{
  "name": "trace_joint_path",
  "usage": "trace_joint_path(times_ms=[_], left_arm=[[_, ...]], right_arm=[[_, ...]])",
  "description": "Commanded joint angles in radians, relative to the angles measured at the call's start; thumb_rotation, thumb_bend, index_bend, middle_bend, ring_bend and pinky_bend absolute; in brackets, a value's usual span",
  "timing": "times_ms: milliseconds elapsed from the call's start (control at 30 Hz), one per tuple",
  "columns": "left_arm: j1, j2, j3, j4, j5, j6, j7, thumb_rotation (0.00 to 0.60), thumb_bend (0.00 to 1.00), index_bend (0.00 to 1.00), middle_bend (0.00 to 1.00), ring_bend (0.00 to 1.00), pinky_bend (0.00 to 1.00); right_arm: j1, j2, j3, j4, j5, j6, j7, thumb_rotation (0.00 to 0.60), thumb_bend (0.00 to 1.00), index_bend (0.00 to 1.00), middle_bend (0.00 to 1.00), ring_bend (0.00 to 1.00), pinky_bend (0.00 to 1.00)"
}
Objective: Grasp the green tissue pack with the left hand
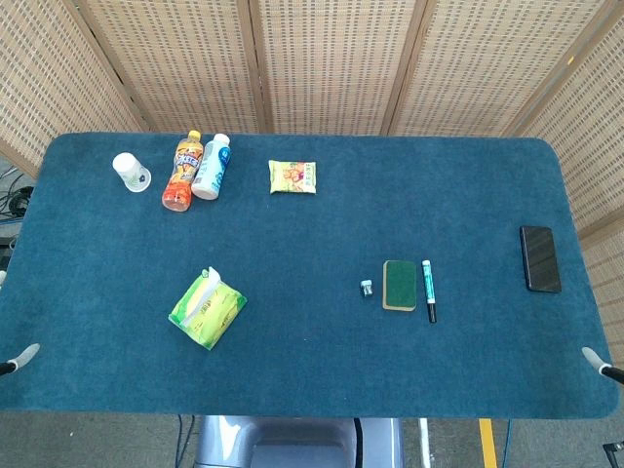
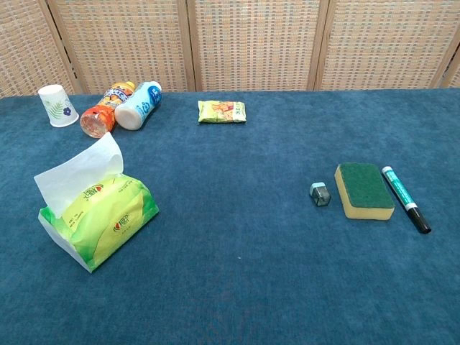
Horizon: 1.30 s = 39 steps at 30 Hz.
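The green tissue pack [image 1: 207, 311] lies on the blue table's left half, with a white tissue sticking up from its top [image 2: 77, 172]. In the chest view the pack [image 2: 100, 219] is at the near left. No hand is near it. A grey tip shows at the lower left edge of the head view, which seems to be my left hand [image 1: 21, 357]. A matching tip at the lower right edge seems to be my right hand [image 1: 596, 361]. The rest of both hands is out of frame, and neither shows in the chest view.
At the back left stand a paper cup [image 1: 130, 172], an orange bottle [image 1: 182, 172] and a white bottle [image 1: 211, 166], both lying down. A yellow snack packet [image 1: 292, 176] lies behind centre. A small pencil sharpener, sponge [image 1: 399, 285], marker [image 1: 428, 291] and black phone [image 1: 540, 258] lie on the right.
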Motion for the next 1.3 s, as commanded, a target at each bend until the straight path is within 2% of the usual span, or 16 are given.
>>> trace_joint_path(times_ms=[33,167,367,467,500,533,700,900,1133,1233,1300], left_arm=[[0.000,-0.019,-0.005,0.026,0.020,0.020,-0.014,0.600,0.10,0.00,0.00,0.00,0.00],[-0.023,-0.032,0.000,0.076,0.068,0.013,-0.030,0.600,0.10,0.00,0.00,0.00,0.00],[-0.144,-0.061,-0.014,0.220,0.210,-0.030,-0.039,0.600,0.10,0.00,0.00,0.00,0.00],[-0.256,-0.077,-0.023,0.339,0.345,-0.048,-0.034,0.600,0.15,0.00,0.00,0.00,0.00],[-0.340,-0.095,-0.032,0.420,0.451,-0.053,0.026,0.600,0.17,0.00,0.00,0.00,0.00],[-0.393,-0.113,-0.032,0.474,0.512,-0.057,0.041,0.600,0.19,0.00,0.00,0.00,0.00],[-0.575,-0.202,-0.004,0.683,0.723,-0.010,0.109,0.600,0.21,0.00,0.00,0.00,0.00],[-0.699,-0.264,0.048,0.777,0.801,-0.066,0.171,0.600,0.21,0.00,0.00,0.00,0.00],[-0.768,-0.310,0.099,0.811,0.816,-0.083,0.195,0.600,0.23,0.00,0.00,0.00,0.01],[-0.783,-0.329,0.132,0.834,0.827,-0.079,0.208,0.600,0.32,0.01,0.00,0.01,0.08],[-0.796,-0.343,0.150,0.852,0.833,-0.079,0.217,0.600,0.37,0.09,0.01,0.07,0.14]], right_arm=[[-0.001,0.002,-0.002,-0.009,-0.001,-0.001,0.002,0.600,0.00,0.00,0.00,0.00,0.00],[0.004,0.002,0.003,-0.014,0.003,-0.009,0.000,0.600,0.00,0.00,0.00,0.00,0.00],[0.014,-0.001,0.009,-0.013,0.024,-0.035,-0.009,0.600,0.00,0.00,0.00,0.00,0.00],[0.018,-0.001,0.015,-0.011,0.042,-0.048,-0.010,0.600,0.00,0.00,0.00,0.00,0.00],[0.017,-0.001,0.020,-0.010,0.053,-0.050,-0.008,0.600,0.00,0.00,0.00,0.00,0.00],[0.017,-0.001,0.022,-0.009,0.058,-0.051,-0.006,0.600,0.00,0.00,0.00,0.00,0.00],[0.016,0.001,0.027,-0.006,0.069,-0.058,0.010,0.600,0.00,0.00,0.00,0.00,0.00],[0.018,0.001,0.027,0.005,0.075,-0.072,0.032,0.600,0.00,0.00,0.00,0.00,0.00],[0.018,0.003,0.027,0.010,0.076,-0.079,0.048,0.600,0.00,0.00,0.00,0.00,0.00],[0.019,0.003,0.028,0.013,0.078,-0.082,0.057,0.600,0.00,0.00,0.00,0.00,0.00],[0.019,0.003,0.029,0.016,0.078,-0.084,0.064,0.600,0.00,0.00,0.00,0.00,0.00]])
